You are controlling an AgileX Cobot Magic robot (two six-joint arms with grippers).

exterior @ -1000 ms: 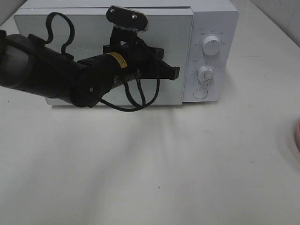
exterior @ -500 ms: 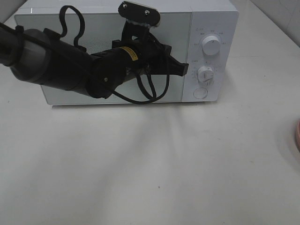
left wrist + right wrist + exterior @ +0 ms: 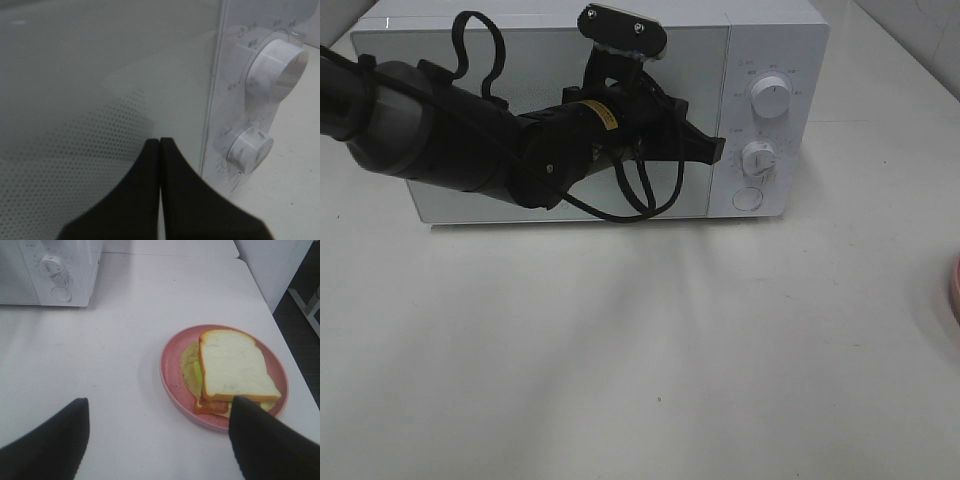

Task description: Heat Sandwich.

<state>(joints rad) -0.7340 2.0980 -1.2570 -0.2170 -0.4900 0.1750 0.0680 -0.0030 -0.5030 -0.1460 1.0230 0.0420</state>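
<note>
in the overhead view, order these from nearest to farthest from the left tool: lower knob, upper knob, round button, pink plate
1. Lower knob, just right of the shut left tool on the microwave panel.
2. Round button, below that knob.
3. Upper knob, higher on the panel; close to the button's rank.
4. Pink plate, at the far right edge.

Microwave (image 3: 760,60) standing at the table's (image 3: 650,360) back; sandwich (image 3: 232,372) lying on plate (image 3: 172,375), right of the microwave.
</note>
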